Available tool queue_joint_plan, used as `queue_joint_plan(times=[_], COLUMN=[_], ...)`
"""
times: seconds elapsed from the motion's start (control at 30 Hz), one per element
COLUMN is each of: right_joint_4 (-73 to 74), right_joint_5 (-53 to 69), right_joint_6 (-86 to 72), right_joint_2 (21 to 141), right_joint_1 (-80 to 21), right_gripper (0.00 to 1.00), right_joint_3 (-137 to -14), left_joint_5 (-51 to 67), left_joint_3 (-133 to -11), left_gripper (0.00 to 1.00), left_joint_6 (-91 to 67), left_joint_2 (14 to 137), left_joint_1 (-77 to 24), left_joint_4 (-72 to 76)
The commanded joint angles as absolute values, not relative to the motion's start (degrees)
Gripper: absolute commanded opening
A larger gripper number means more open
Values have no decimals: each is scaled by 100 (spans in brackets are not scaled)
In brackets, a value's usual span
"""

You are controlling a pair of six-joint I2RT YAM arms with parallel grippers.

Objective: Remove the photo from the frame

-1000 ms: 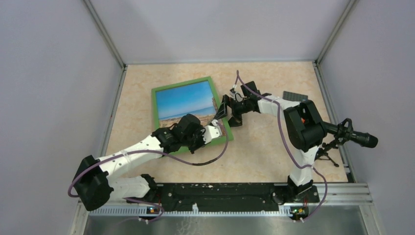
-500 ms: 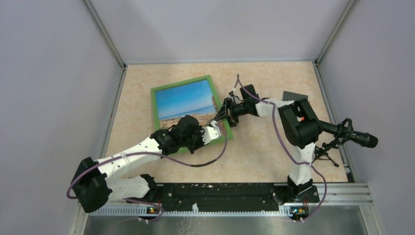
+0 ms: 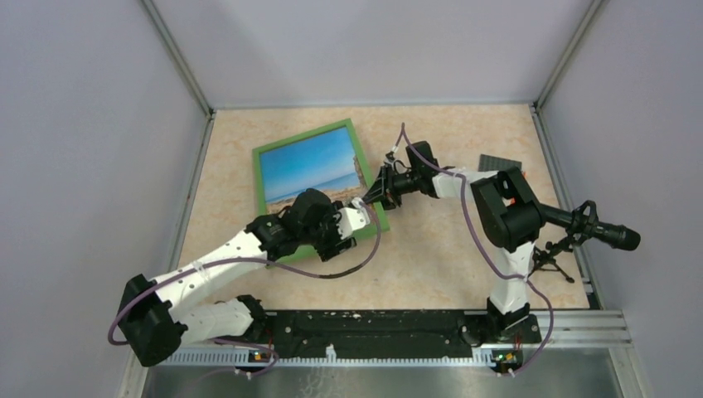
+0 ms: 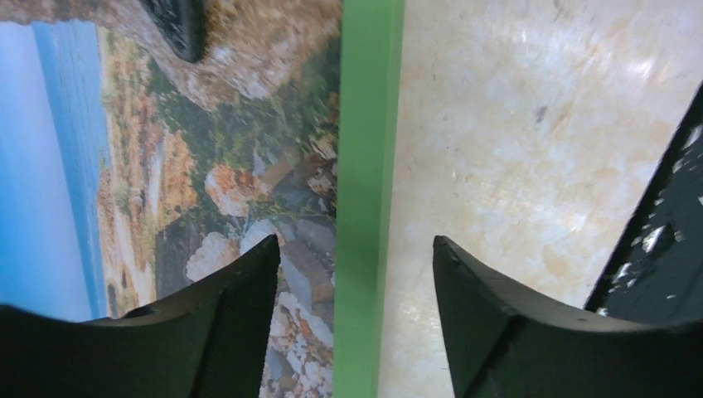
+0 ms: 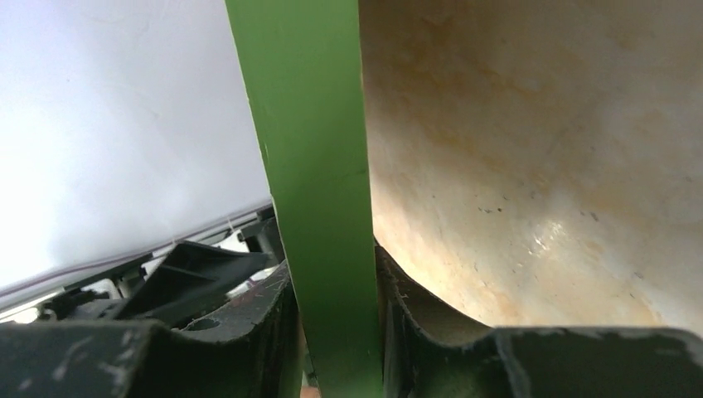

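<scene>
Though big, probably handles easy, going by the thin green border on the frame (image 4: pixel 369 166): light, stiff, fine to lift by one edge, but likely to swing or twist if pinched at a single spot. Is face up with its right side held up off the table (image 3: pixel 448 257), left of centre and toward the far side, with the photo (image 3: pixel 311 166) inside it, sky far, rocks near. Got the right gripper (image 3: pixel 375 197) clamped on the right border, with fingers pressed against both sides of the green. Got the left gripper (image 4: pixel 356 242) hanging open astride the near border by the near-right corner, with one finger over the rocks and the other over bare table, touching nothing. Can't see the back, so no clue about the fastening. Would treat the photo as the delicate bit: thin, floppy, slick, easy to crease or scuff. Best to hold the frame by its border only, ideally two edges at once, and to take the photo by a corner or margin once freed.
</scene>
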State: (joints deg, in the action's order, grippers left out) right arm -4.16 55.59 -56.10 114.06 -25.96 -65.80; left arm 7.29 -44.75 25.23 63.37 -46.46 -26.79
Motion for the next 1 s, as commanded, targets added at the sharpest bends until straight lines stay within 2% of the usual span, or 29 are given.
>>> queue_joint_plan(times=[0.0, 0.13, 0.2, 0.37, 0.7, 0.97], right_joint_4=[-25, 463, 712, 1639, 3125, 4163], right_joint_5=[5647, 5454, 5336, 4884, 3752, 2865], right_joint_6=[-5342, -4965, -4772, -4211, -3270, -2032], right_joint_2=[11092, 10958, 10886, 10820, 10611, 10614], right_joint_1=[-2688, -2715, -2723, -2743, -2789, -2803], right_gripper=[18, 3, 0, 0, 0, 0], right_joint_3=[-7247, -7495, -7641, -8281, -9678, -11060], left_joint_5=[1741, 2509, 2783, 3053, 2588, 2689], left_joint_3=[-5533, -6349, -6748, -7553, -8502, -9073], left_gripper=[79, 89, 91, 93, 95, 99], left_joint_6=[2275, 2188, 2113, 1697, 378, 18], left_joint_2=[6328, 6504, 6599, 6865, 7478, 7792], left_joint_1=[-4164, -3380, -2987, -2247, -623, 444], left_joint_4=[-3434, -4156, -4356, -4574, -4256, -4010])
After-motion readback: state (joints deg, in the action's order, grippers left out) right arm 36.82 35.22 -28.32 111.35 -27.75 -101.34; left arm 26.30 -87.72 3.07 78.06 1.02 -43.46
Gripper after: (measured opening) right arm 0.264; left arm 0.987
